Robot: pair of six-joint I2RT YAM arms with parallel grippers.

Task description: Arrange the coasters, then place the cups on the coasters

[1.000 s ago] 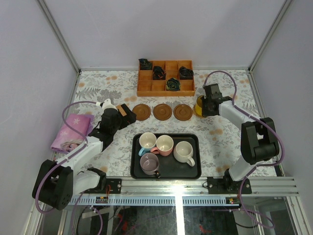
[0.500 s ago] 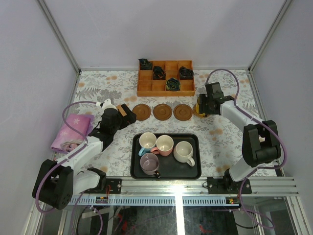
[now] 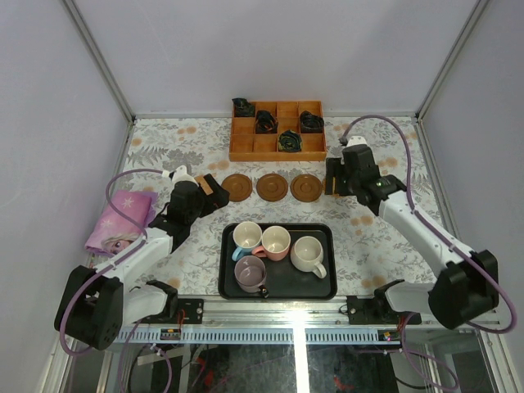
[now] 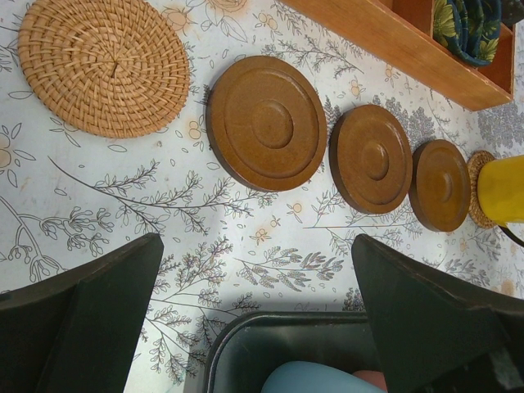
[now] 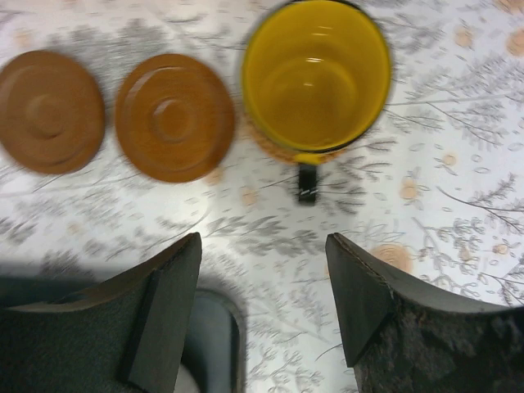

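Three dark brown coasters (image 3: 272, 187) lie in a row, the nearest one (image 4: 266, 123) large in the left wrist view. A tan woven coaster (image 4: 102, 65) lies at the row's left end. The yellow cup (image 5: 315, 78) stands upright on another woven coaster (image 4: 475, 188) at the right end. My right gripper (image 5: 264, 241) hangs open above and just in front of it, holding nothing, and hides the cup from the top camera. The blue cup (image 3: 247, 237), pink cup (image 3: 276, 241), cream-white cup (image 3: 307, 252) and mauve cup (image 3: 250, 272) stand in the black tray (image 3: 327, 286). My left gripper (image 4: 255, 241) is open over the table by the coaster row's left end.
The orange wooden grid box (image 3: 278, 129) with dark bundles stands behind the coaster row. A pink cloth (image 3: 123, 219) lies at the left. The tray's corner (image 5: 217, 327) shows under my right gripper's left finger.
My right gripper has opened, let go of the yellow cup and drawn up and back from it. The left arm has not moved.
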